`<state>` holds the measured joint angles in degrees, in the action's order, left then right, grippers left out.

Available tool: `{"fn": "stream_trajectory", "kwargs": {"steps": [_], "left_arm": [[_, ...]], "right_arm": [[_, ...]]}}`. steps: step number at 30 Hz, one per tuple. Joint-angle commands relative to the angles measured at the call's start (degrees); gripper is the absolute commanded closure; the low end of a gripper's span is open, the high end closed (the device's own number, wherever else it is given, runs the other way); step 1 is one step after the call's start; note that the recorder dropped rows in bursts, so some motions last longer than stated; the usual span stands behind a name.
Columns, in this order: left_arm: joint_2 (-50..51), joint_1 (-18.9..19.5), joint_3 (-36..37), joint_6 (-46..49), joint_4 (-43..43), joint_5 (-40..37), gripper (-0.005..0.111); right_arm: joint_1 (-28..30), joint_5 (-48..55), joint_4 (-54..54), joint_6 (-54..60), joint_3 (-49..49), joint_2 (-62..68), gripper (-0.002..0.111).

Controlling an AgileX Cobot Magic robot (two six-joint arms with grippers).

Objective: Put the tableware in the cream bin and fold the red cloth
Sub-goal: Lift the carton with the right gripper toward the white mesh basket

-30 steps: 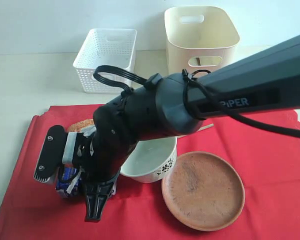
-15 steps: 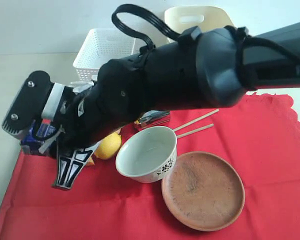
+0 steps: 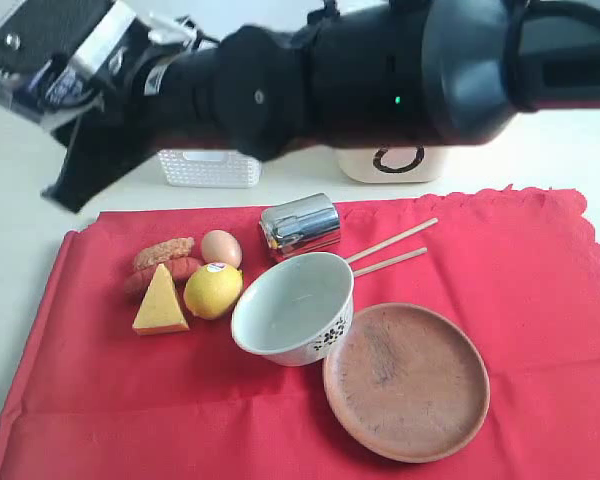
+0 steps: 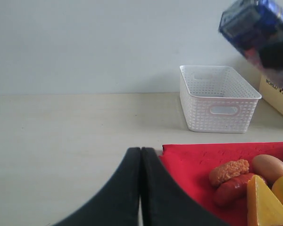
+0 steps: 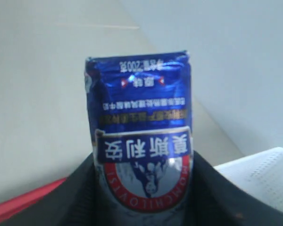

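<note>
Now the right tool (image 5: 141, 190) holds the milk carton (image 5: 139, 108) up off the red cloth (image 3: 540, 300), maybe to clear it; the left tool (image 4: 141, 156) is closed.

A glossy printed skin is shown by the milk carton (image 5: 140, 146) between the right jaws. Below them, mirror-bright metal is seen on the cup (image 3: 300, 226), smooth glaze on the bowl (image 3: 293, 308), rough matt clay on the plate (image 3: 407, 380), bare wood on the chopsticks (image 3: 392, 240).

Mostly behind the right arm (image 3: 380, 70): cream bin (image 3: 425, 168), white basket (image 3: 210, 168).
</note>
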<state>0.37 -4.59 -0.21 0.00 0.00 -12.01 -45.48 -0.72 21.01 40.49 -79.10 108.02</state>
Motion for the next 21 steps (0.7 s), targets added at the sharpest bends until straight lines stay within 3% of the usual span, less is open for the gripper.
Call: {"fn": "stream_trajectory", "kwargs": {"steps": [1, 15, 21], "left_arm": [[-0.4, 0.0, 0.2, 0.0, 0.0, 0.1, 0.107], [-0.4, 0.0, 0.2, 0.0, 0.0, 0.1, 0.107], [-0.4, 0.0, 0.2, 0.0, 0.0, 0.1, 0.107]], "right_arm": [[4.1, -0.8, 3.5, 0.0, -5.7, 2.0, 0.108], [13.4, 14.2, 7.3, -8.2, -23.8, 14.5, 0.108], [15.5, 13.3, 7.3, -11.2, -27.2, 19.2, 0.108]]}}
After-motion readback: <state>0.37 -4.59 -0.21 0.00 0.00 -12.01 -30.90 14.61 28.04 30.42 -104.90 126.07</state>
